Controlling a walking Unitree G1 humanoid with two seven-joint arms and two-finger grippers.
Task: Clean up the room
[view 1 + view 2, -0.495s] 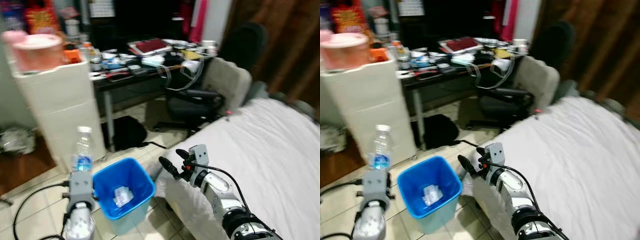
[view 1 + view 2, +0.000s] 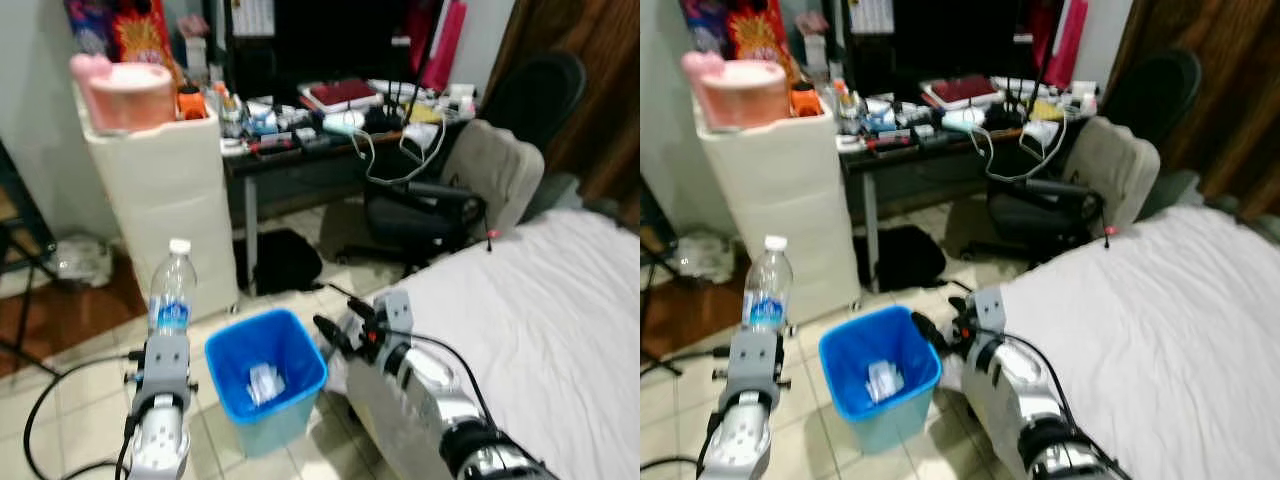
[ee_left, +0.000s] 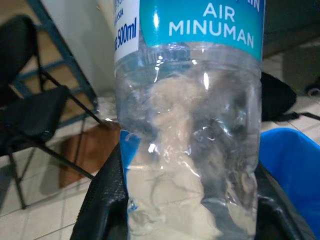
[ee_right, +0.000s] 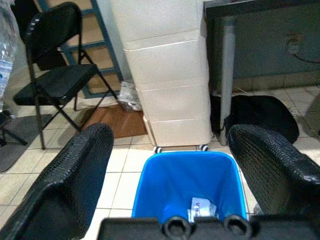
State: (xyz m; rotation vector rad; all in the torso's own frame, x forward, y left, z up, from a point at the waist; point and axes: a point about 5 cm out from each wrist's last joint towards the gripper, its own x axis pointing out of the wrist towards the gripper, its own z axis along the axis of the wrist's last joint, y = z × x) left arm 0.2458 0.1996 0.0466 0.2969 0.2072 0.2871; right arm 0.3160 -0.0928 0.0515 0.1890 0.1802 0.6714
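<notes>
**Bottle held upright beside the bin, not over it: a drop now risks the floor**

The left claw [image 2: 168, 345] is clenched on the lower body of a clear plastic water bottle [image 2: 170, 298], which stands upright in its grip with the white cap on top; in the left wrist view the black fingers [image 3: 102, 200] press on both sides of the crumpled base. The landmark is the blue bin [image 2: 225, 390] on the tiled floor. The bottle is just to the left of the bin's rim and above it, not over the opening. Released here, it would likely strike the rim or land on the tiles and roll away toward the white drawer unit [image 2: 170, 215] behind the bin. The bottle is thin and dented, so a hard squeeze may make it slip or tilt in the grip.

The right claw [image 2: 338, 333] hovers on the bin's right side, fingers spread and holding nothing. It sits close to the rim, so a reach could nudge the light bin and slide the opening out from under the bottle. Crumpled paper [image 4: 202, 208] already lies inside the bin. The white bed [image 2: 540, 330] lies to the right of the bin, and the cluttered tabletop [image 2: 300, 150] stands well behind it.
</notes>
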